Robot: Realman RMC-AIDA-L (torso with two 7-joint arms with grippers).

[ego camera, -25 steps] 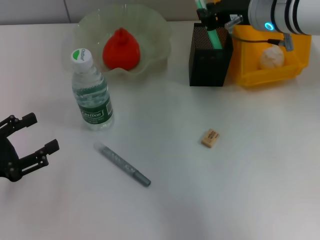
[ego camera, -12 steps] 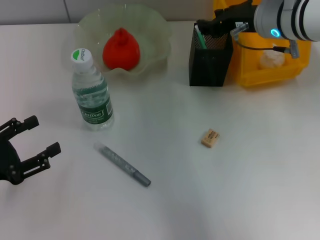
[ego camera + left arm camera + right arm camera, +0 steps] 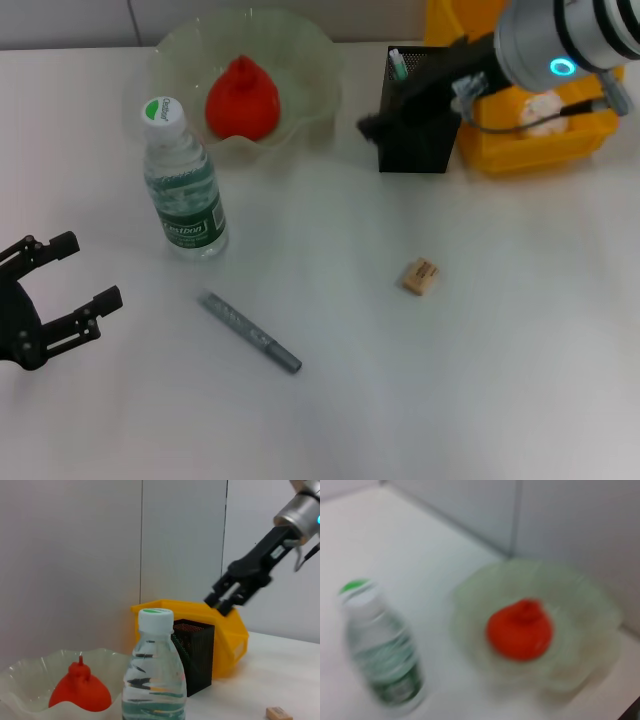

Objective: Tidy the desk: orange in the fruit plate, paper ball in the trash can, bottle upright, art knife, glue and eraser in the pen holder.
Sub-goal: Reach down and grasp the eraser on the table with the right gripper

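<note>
"Cestbon" on bottle label

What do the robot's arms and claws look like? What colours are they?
The right arm is silver-grey with black bands, a glowing blue ring light and a thin grey cable. Its tool is black. The left tool is also black, with two angular fingers.

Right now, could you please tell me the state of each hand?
Left hand: open, empty, low over the white table near its left edge.
Right hand: empty, beside the black mesh pen holder; partly open, though whether it is moving cannot be told.

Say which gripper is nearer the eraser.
Right. The right gripper hangs by the pen holder, behind the eraser; the left gripper sits far across the table.
</note>
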